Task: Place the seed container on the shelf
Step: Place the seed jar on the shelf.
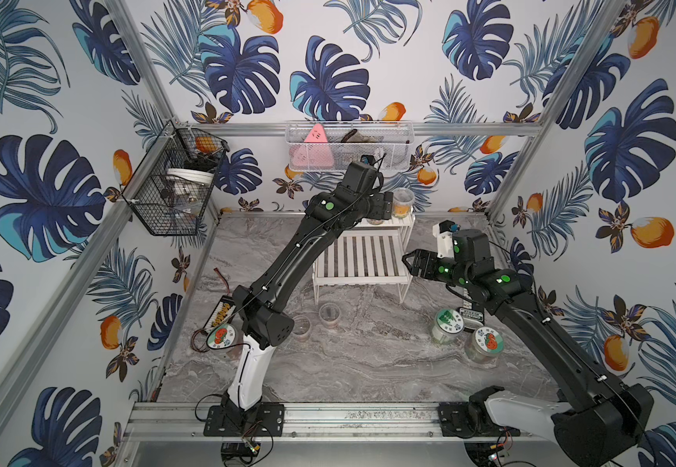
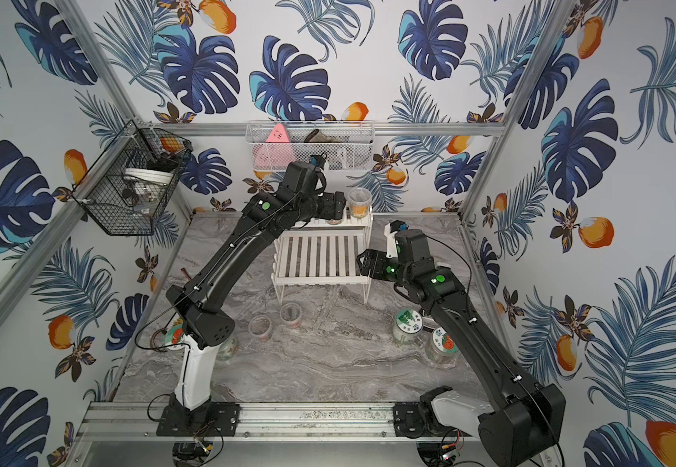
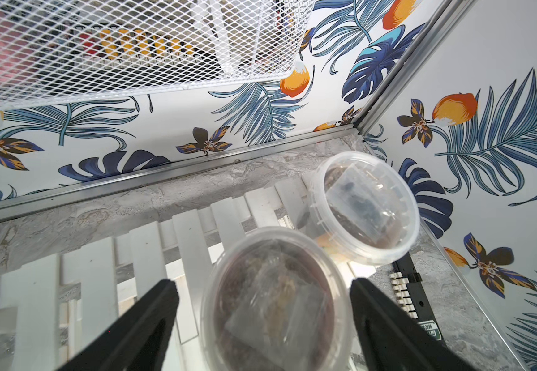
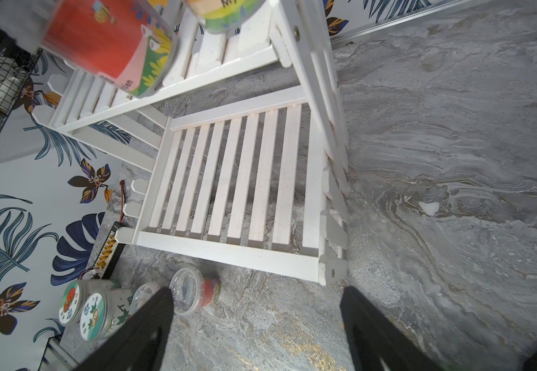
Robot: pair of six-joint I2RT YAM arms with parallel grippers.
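Note:
The shelf (image 1: 362, 258) (image 2: 320, 258) is a white slatted two-tier rack at the back of the table. On its upper tier stands a clear seed container (image 3: 277, 302) with a red label (image 4: 109, 41). My left gripper (image 3: 262, 282) (image 1: 381, 206) is open around it, with a gap showing only between the left finger and the tub's rim. A second clear tub (image 3: 365, 207) (image 1: 403, 201) stands beside it at the tier's right end. My right gripper (image 4: 257, 302) (image 1: 409, 263) hangs open and empty by the lower tier's right side.
Two small tubs (image 1: 330, 313) (image 1: 302, 325) sit on the marble table in front of the shelf. Lidded jars stand at the right (image 1: 447, 325) (image 1: 484, 343) and the left (image 1: 223, 339). A white mesh basket (image 1: 348, 147) and a black wire basket (image 1: 174, 186) hang on the walls.

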